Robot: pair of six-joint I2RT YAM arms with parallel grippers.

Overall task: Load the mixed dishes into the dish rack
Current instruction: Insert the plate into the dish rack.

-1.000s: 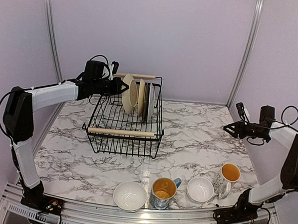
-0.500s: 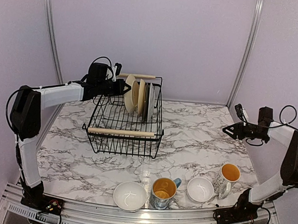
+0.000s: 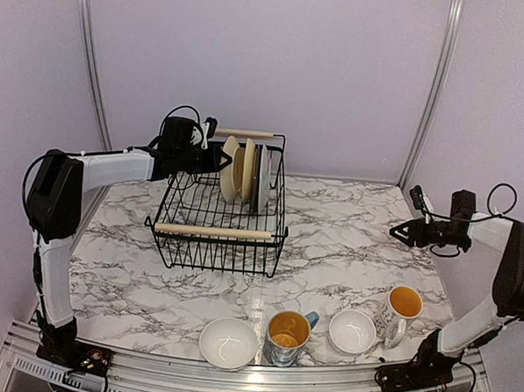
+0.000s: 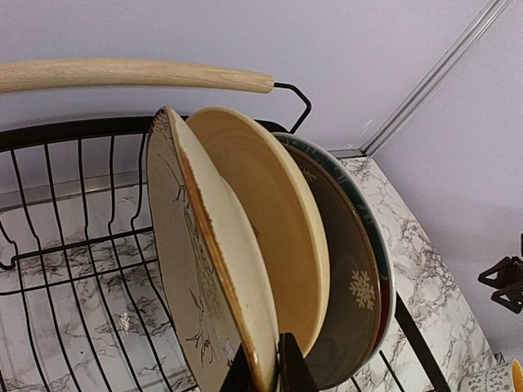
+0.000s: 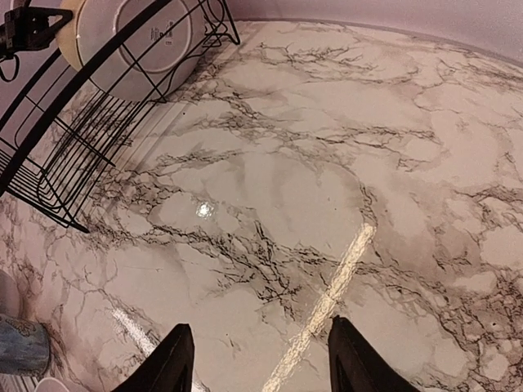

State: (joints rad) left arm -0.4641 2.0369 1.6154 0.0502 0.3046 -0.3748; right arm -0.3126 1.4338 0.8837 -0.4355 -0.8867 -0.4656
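Left gripper is pinched tight on the rim of the cream plate, which stands upright at the far end of the dish rack, just beside the yellow plate. Right gripper hangs well right of the rack, jaws apart, holding nothing. Bowls and mugs sit well in front of the rack.

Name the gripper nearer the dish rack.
Left. The left gripper is at the far end of the rack, shut on a cream plate; the right gripper hangs open well to its right.
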